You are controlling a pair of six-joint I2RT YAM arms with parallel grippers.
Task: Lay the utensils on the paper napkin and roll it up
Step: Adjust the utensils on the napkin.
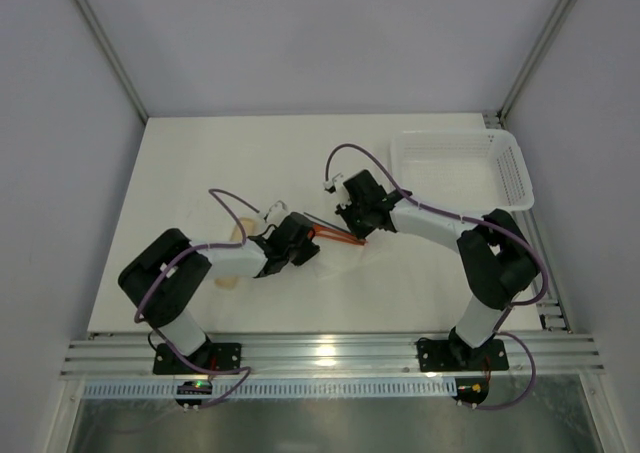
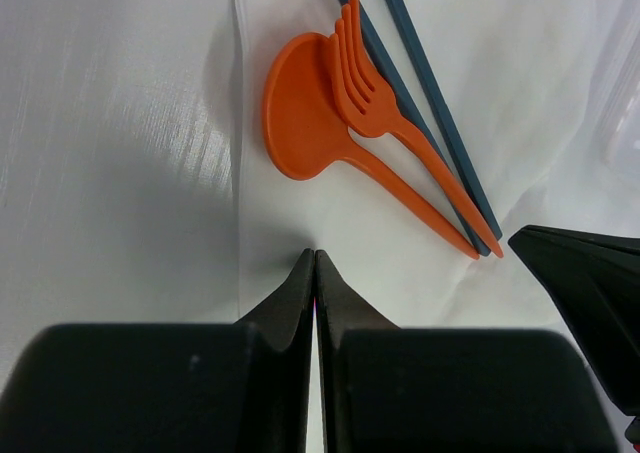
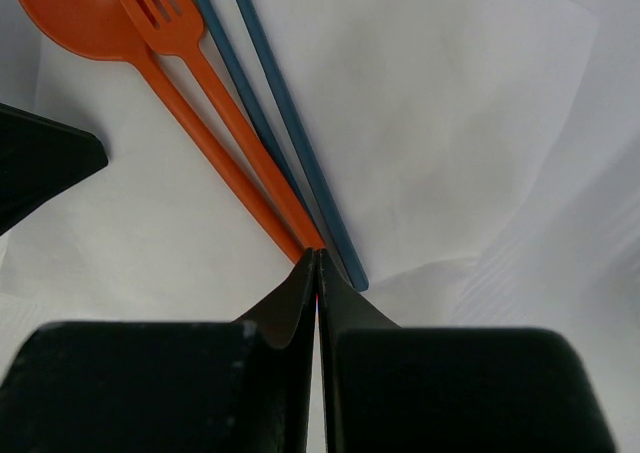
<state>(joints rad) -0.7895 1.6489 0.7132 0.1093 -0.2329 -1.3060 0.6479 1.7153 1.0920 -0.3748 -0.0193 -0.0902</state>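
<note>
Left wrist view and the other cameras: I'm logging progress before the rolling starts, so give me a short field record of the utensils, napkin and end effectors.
spoon: orange, lying on the paper napkin
fork: orange, head overlapping the spoon's bowl
chopsticks: two dark blue sticks, alongside the fork, on the napkin
napkin state: creased, not yet rolled
left end effector: shut, tips near the spoon's bowl
right end effector: shut, tips at the handle ends
basket: white, far right, apart from the napkin
</note>
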